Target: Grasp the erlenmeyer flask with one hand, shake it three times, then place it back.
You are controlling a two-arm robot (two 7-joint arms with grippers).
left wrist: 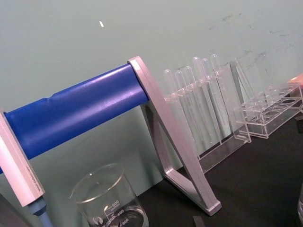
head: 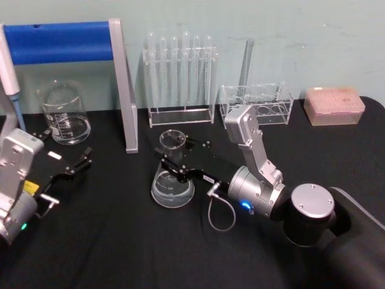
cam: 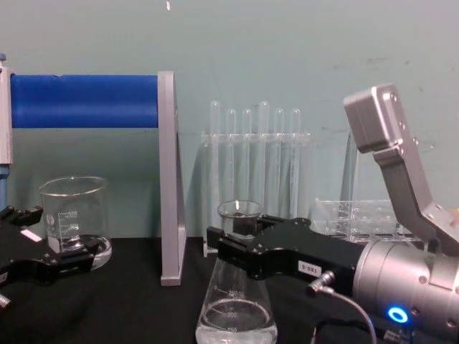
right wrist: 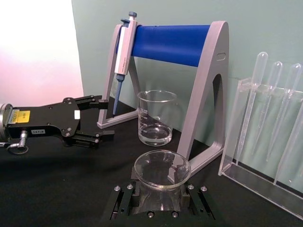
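So the flask (head: pixel 172 183) is standing upright on the counter (head: pixel 120 253), about mid-way across and close to the robot. The right gripper (head: pixel 177 158) has it by the neck. It reaches in level from the right, and the jaws sit on either side of the narrow part just under the flared rim. From the right wrist view they look closed onto the glass, with the rim poking up between them. The base looks flat on the counter, so I'd say the lift and shake are over.

The flask's long axis is vertical and the jaws cross it sideways, which is what you'd want for a straight pull up.

The left gripper (head: pixel 69 177) is off to the left, low over the counter. Its jaws are wide and hold nothing, and it's well apart from the flask.

For clutter, the stand (head: pixel 123 90) with the blue bar has its near leg just behind and left of the flask. The tube rack (head: pixel 180 78) is right behind it, and the beaker (head: pixel 63 114) is farther left. I'd guess the shake needed some height first so the flask didn't swing into that leg.
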